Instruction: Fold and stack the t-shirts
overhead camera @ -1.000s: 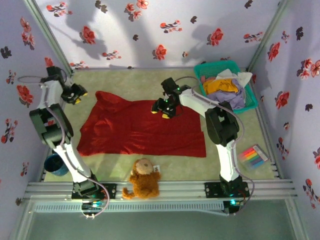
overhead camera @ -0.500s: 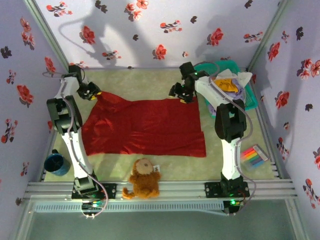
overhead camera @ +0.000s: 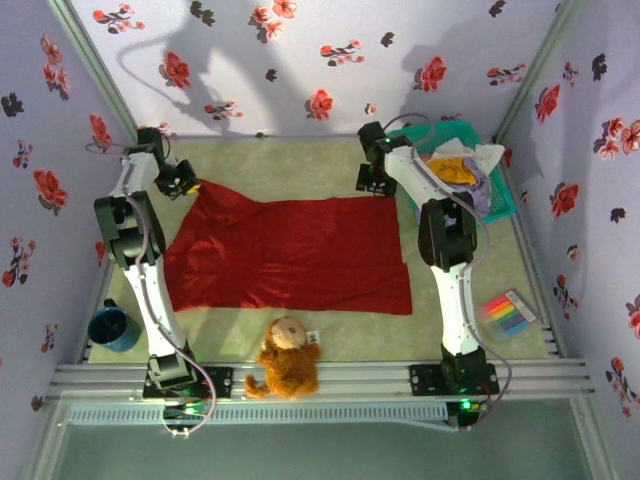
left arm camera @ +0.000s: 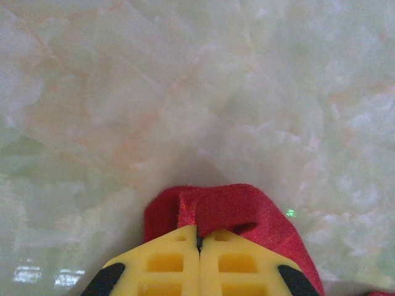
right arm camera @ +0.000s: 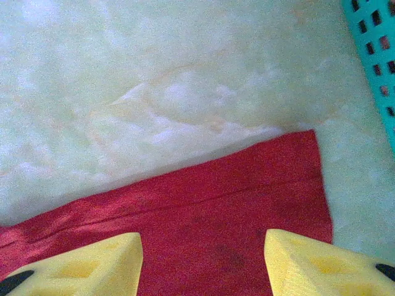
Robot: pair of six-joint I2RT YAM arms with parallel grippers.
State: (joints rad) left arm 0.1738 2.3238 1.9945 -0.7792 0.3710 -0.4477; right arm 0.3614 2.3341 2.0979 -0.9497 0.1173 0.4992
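Cloth this limp wants corner holds, we judge. The large deep-red fabric lies flat beside the teal plastic mesh basket (overhead camera: 440, 128). Our right claw (right arm camera: 200, 246) hovers spread over the corner nearest that basket, and our left claw (left arm camera: 199, 237) pinches that edge's other end.

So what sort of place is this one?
Likely a staged robot test booth, not a home: flowered walls close around a tabletop, a metal rail at its front edge, a teddy and basket as props.
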